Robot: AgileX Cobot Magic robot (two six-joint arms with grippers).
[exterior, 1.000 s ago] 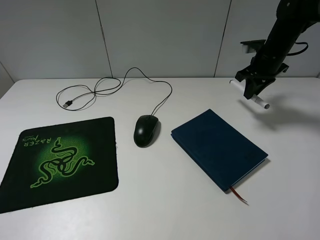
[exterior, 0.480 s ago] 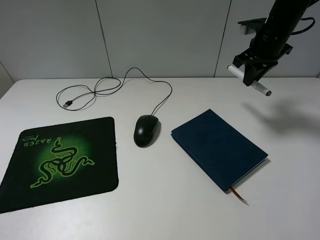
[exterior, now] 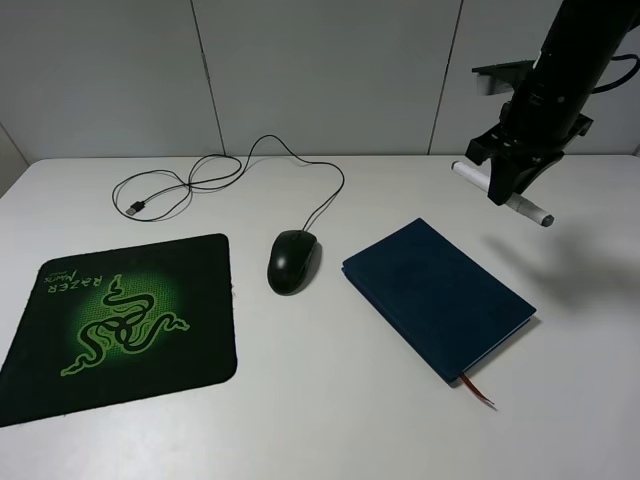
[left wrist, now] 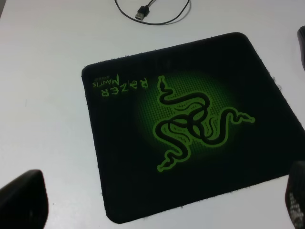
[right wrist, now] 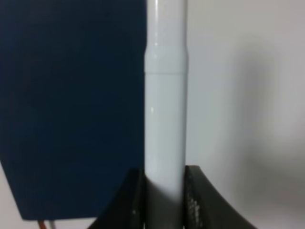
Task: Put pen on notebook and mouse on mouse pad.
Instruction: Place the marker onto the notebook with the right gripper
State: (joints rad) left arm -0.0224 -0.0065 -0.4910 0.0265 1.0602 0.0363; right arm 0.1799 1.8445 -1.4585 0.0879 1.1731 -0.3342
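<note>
**A:** Where is the pen?

**B:** The pen (exterior: 531,210) is in the air over the far right of the tabletop (exterior: 330,410). The right pincer (exterior: 503,190) is clenched around its middle, so both white ends stick out past the jaws. It hangs beyond the far right edge of the notebook (exterior: 437,295) and is not touching it.

**A:** And the notebook?

**B:** It lies flat and closed, right of centre and turned at an angle. Its ribbon (exterior: 478,389) pokes out at the near corner.

**A:** Is the mouse on its pad?

**B:** No. The mouse (exterior: 292,260) sits on the bare tabletop between the mouse pad (exterior: 125,320) and the notebook, close to both but touching neither. Its cable (exterior: 318,168) runs to the far side and loops left to a USB plug (exterior: 133,208) beyond the pad.

**A:** What about the left pincer?

**B:** The left pincer (left wrist: 159,202) is released, with its jaws spread wide. It hangs just short of the near edge of the mouse pad, which lies flat at the near left with its green logo up.
</note>
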